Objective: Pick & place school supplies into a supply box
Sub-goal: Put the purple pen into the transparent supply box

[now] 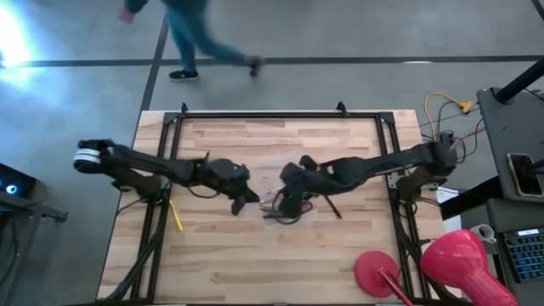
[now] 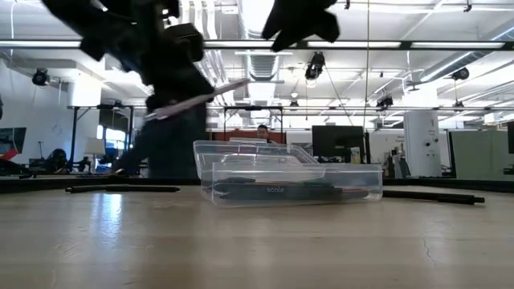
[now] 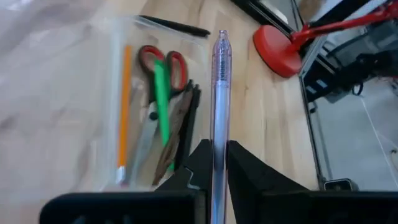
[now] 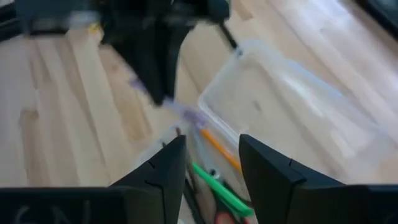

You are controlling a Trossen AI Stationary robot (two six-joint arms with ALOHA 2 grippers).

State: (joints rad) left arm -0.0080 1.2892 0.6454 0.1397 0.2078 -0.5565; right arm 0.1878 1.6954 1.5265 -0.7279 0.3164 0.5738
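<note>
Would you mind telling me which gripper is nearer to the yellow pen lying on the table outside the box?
Left. The left gripper, holding a clear pen, is nearer the yellow pen; the right gripper hangs over the box, farther away.

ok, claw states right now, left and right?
Left claw: closed on a clear purple pen, above the supply box.
Right claw: open, empty, over the box.

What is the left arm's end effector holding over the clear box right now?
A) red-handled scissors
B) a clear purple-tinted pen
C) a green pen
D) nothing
B: the left wrist view shows the left end effector clamped on a clear purple-tinted pen, while the scissors and green pen already lie inside the supply box.
</note>
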